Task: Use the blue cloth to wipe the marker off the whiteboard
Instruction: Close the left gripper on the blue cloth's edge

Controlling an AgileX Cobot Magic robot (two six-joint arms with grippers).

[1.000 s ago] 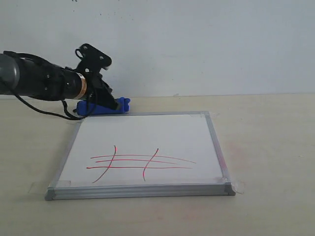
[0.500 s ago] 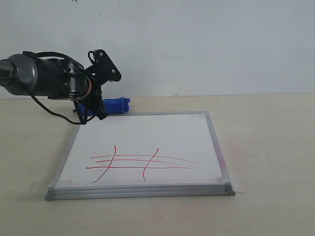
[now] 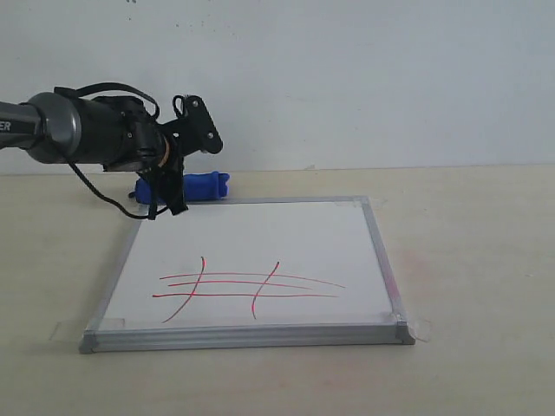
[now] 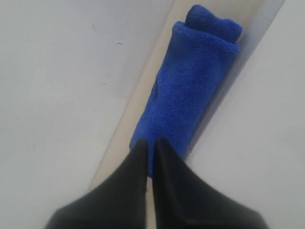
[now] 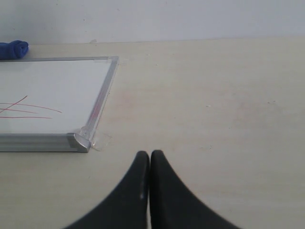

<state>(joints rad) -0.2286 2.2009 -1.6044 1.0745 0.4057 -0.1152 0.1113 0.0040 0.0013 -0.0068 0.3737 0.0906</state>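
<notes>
The blue cloth [image 3: 205, 185] lies on the table [image 3: 473, 260] against the far edge of the whiteboard [image 3: 382, 260], by its far left corner. The left gripper [image 4: 150, 144] hangs with its tips over the roll's left end, jaws pressed together (nothing pinched between them that I can see). Red marker [image 3: 251, 286] lines cross the board's near half. The right gripper [image 5: 150, 155], likewise closed, hovers above the table off the board's near right corner.

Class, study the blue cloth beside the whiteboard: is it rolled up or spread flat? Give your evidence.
Rolled up. The blue cloth forms a thick, rounded bundle lying alongside the whiteboard frame, not a flat sheet.
</notes>
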